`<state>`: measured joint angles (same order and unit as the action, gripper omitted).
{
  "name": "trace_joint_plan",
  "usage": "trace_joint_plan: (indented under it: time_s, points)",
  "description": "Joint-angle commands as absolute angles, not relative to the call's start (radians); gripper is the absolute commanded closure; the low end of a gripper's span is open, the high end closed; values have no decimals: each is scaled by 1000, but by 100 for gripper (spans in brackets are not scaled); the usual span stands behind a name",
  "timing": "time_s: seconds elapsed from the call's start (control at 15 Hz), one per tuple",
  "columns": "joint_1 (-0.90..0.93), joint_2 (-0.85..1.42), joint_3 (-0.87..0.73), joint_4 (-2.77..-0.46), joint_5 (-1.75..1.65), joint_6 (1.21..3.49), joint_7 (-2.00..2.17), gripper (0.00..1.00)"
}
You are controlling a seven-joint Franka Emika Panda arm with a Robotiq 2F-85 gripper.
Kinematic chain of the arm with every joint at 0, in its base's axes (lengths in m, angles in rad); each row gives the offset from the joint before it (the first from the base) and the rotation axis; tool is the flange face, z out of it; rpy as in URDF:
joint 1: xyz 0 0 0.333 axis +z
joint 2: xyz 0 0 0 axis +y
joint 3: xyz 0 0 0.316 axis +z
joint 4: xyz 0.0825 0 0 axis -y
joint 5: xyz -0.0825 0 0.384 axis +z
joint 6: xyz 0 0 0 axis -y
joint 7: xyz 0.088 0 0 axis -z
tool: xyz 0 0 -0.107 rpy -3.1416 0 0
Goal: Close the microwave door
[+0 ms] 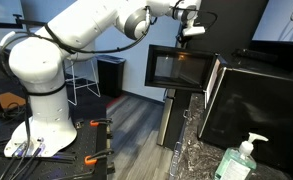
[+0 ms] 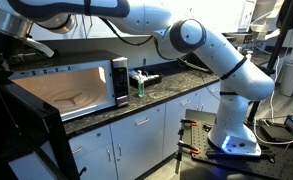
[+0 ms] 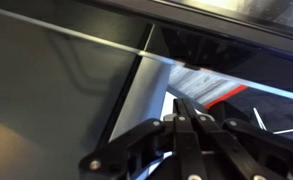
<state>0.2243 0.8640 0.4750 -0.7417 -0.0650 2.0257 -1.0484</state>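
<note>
The microwave [image 1: 258, 100] is a large black box on a dark counter. Its lit cavity shows in an exterior view [image 2: 71, 92]. The microwave door [image 1: 176, 68] stands swung open, its glossy window showing brownish reflections. It also shows as a dark panel at the lower left in an exterior view [image 2: 28, 125] and crosses the top of the wrist view [image 3: 56, 90]. My gripper [image 1: 191, 28] is just above the door's top outer edge. In the wrist view the gripper [image 3: 186, 112] has its fingers pressed together with nothing between them.
A sanitizer bottle [image 1: 240, 160] [image 2: 139, 82] stands on the speckled counter [image 2: 176, 78] beside the microwave. White cabinets [image 2: 136, 135] sit under the counter. A small black bin [image 1: 111, 75] stands on the floor behind the robot base [image 1: 41, 125].
</note>
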Motion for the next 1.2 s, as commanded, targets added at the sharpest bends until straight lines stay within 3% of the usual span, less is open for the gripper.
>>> trace_joint_plan:
  time_s: [0.0, 0.87, 0.93, 1.13]
  points:
    - [252, 867, 485, -700, -57, 1854, -1021, 100]
    - [288, 876, 479, -615, -54, 1330, -812, 100]
    - [328, 882, 397, -574, 1, 1268, -824, 100]
    - [318, 879, 395, -577, -14, 1146, -805, 100]
